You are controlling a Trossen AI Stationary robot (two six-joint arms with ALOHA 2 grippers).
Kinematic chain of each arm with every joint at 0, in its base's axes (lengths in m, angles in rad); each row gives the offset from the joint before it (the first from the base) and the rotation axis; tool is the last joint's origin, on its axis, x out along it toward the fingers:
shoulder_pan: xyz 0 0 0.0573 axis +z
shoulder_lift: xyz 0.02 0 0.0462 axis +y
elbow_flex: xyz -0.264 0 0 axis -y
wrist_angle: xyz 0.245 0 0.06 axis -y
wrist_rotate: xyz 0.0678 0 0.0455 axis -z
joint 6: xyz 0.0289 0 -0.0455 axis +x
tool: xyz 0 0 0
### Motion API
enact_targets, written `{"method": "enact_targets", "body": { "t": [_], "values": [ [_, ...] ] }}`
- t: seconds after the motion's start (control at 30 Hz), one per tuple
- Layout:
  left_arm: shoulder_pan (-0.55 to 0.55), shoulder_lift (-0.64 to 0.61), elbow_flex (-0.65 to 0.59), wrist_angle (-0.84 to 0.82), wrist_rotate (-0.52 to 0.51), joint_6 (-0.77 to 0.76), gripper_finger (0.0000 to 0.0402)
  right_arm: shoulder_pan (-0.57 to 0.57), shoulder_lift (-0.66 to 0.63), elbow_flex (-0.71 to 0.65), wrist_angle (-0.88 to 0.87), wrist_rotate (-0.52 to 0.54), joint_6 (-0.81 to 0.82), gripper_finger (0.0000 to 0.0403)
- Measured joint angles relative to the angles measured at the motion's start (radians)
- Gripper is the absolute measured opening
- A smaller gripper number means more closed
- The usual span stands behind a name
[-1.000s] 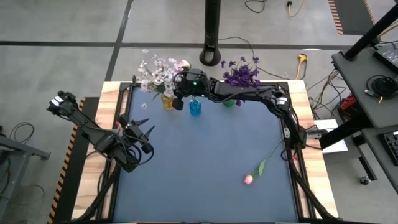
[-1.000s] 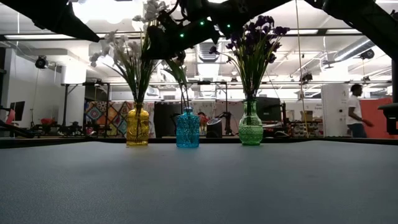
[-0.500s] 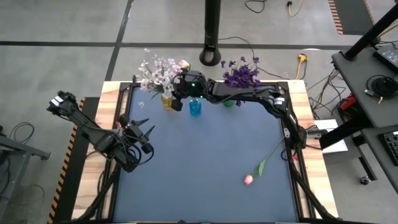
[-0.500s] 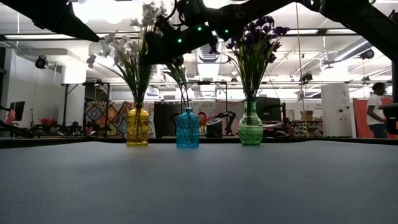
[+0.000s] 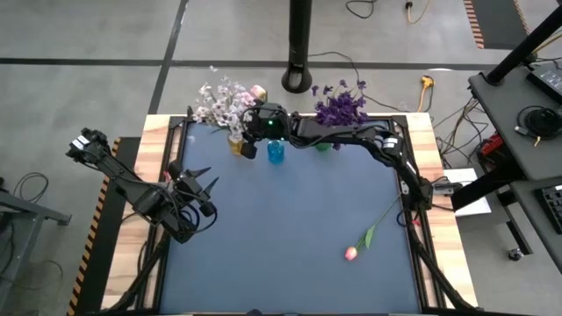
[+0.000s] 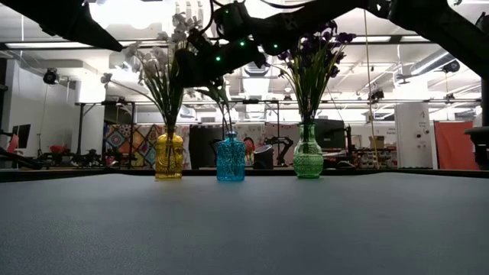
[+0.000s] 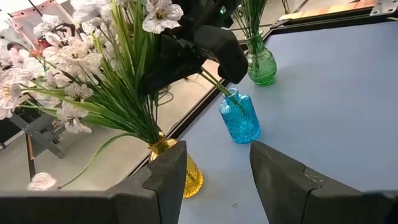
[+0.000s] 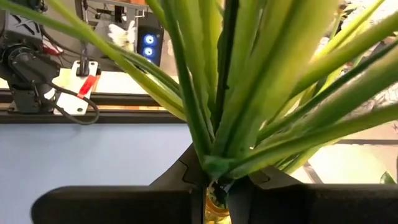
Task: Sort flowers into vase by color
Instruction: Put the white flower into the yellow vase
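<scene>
— The bench (image 5: 290,228) is mostly bare mat. Where are the flowers now?

— Three vases stand in a row along the far edge: the yellow vase (image 6: 169,156) with white-lavender sprigs (image 5: 218,103), the blue vase (image 6: 230,158) with a stem or two, the green vase (image 6: 308,153) with dark purple blooms (image 5: 341,106). One pink tulip (image 5: 351,253) lies flat near the right edge, well apart from them.

— And the arms?

— The right claw (image 8: 214,186) is up over the yellow vase, pinched tight on a bundle of green stalks. The left claw (image 5: 200,184) waits near the left edge, fingers apart, holding nothing.

— How would that tulip handle, you reckon?

— Light and springy, I'd say; the long stem will likely whip and tip. The bud looks soft. I'd take it on the bare stem, near the leaf, not the head. The vases seem light enough to knock over.
</scene>
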Motion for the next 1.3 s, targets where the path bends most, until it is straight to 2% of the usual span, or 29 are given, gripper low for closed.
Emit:
{"method": "enact_targets", "body": {
  "t": [0.23, 0.6, 0.83, 1.0, 1.3],
  "values": [
    [0.0, 0.0, -0.009, 0.001, 0.0, 0.0, 0.016, 0.0, 0.0, 0.0, -0.003, 0.001, 0.0, 0.0039],
    [0.0, 0.0, -0.014, 0.002, 0.0, -0.008, 0.016, 0.002, -0.028, 0.0, -0.072, 0.001, -0.015, 0.0155],
    [0.0, 0.0, -0.015, 0.002, 0.0, -0.008, 0.016, 0.005, -0.045, 0.002, -0.123, 0.002, -0.003, 0.0181],
    [0.0, 0.0, -0.015, 0.002, 0.0, -0.008, 0.016, 0.005, -0.041, 0.002, -0.098, 0.005, 0.011, 0.0152],
    [0.0, 0.0, -0.015, 0.002, 0.0, -0.008, 0.016, 0.006, -0.04, 0.002, -0.061, 0.007, -0.001, 0.0025]
  ]
}}
